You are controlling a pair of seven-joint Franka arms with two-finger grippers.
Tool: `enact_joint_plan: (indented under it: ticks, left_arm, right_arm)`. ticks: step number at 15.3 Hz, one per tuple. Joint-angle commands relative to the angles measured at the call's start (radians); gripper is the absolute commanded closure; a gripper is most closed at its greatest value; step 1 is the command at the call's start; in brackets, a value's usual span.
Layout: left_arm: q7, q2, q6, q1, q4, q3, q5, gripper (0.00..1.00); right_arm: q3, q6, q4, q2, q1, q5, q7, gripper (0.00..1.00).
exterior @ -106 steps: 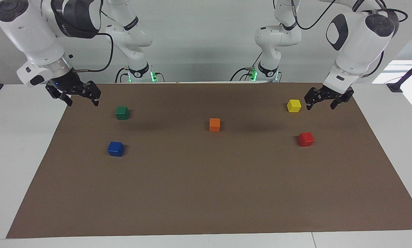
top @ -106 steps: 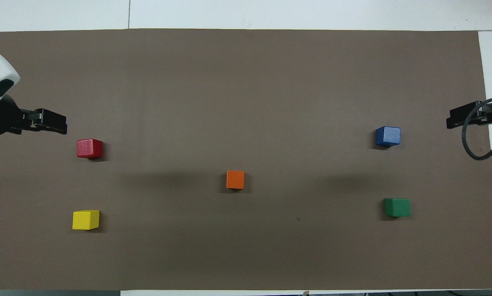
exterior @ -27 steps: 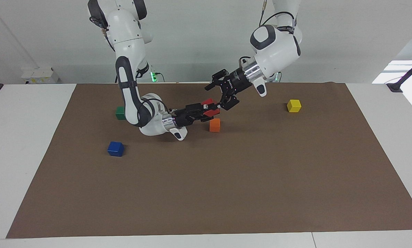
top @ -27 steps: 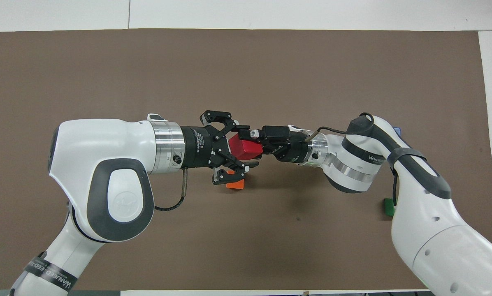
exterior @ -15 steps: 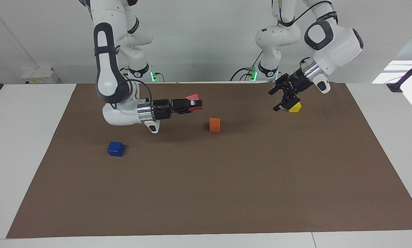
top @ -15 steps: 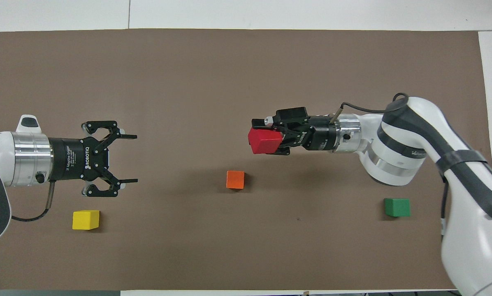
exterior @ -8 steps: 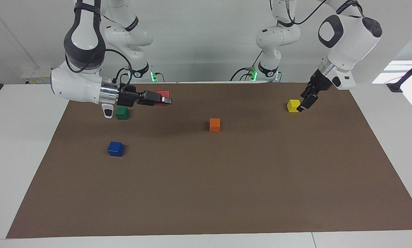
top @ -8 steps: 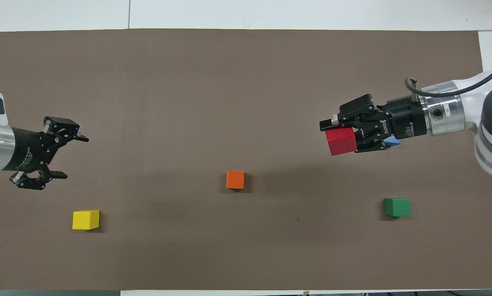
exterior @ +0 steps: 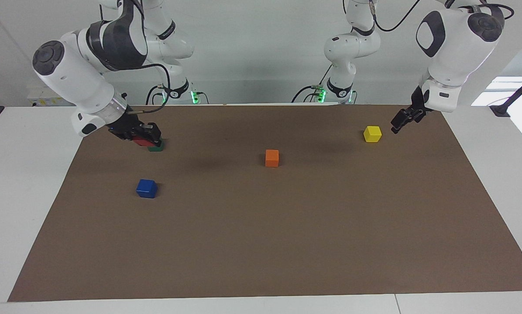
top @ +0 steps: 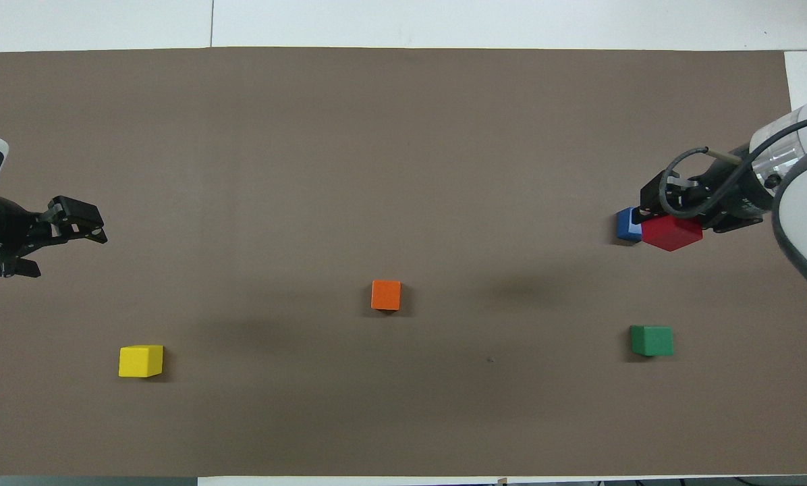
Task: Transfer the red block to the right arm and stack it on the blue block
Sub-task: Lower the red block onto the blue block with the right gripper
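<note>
Red shows between the black fingers of the right gripper (exterior: 144, 138) — the red block (top: 671, 233) is clamped there and held up in the air at the right arm's end of the table. In the overhead view the block covers part of the blue block (exterior: 146, 188), so the gripper hangs roughly over it; in the facing view the red block sits well above the mat (exterior: 261, 244), with the green block (top: 652, 340) partly hidden by the gripper. The blue block rests flat on the brown mat, with nothing on it, farther from the robots than the green block.

The right arm (exterior: 84, 72) bends down from its base, its wrist tilted toward the mat.

The left gripper (exterior: 404, 118) is up in the air at the left arm's end of the table, over the mat's edge and beside the yellow block (exterior: 372, 134) without touching it. It holds nothing, and its fingers appear spread in the overhead view. The left arm is still moving there.

An orange block (exterior: 272, 158) sits alone near the middle of the mat — well apart from the others. The yellow block lies nearer to the robots than the orange one.
</note>
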Motion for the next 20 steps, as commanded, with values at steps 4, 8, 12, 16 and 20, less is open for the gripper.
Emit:
enact_joint_plan:
  ticks: [4, 8, 12, 16, 20]
  left_arm:
    - [0.135, 0.114, -0.149, -0.068, 0.204, 0.023, 0.093, 0.0]
    - [0.188, 0.11, -0.225, -0.194, 0.238, 0.163, 0.061, 0.0]
    - [0.192, 0.061, -0.2, -0.245, 0.143, 0.164, 0.064, 0.0]
    - [0.371, 0.062, -0.104, -0.231, 0.135, 0.166, 0.059, 0.0]
    - [0.369, 0.079, -0.073, -0.236, 0.164, 0.168, 0.041, 0.0]
  right_arm:
    - [0.012, 0.207, -0.103, 0.014, -0.008, -0.162, -0.059, 1.0]
    - [0.012, 0.359, -0.188, 0.043, -0.025, -0.189, -0.059, 1.0]
    - [0.012, 0.448, -0.225, 0.082, -0.053, -0.197, -0.06, 1.0]
    - [0.012, 0.519, -0.259, 0.106, -0.056, -0.197, -0.057, 1.0]
    - [0.012, 0.563, -0.26, 0.143, -0.056, -0.197, -0.051, 1.0]
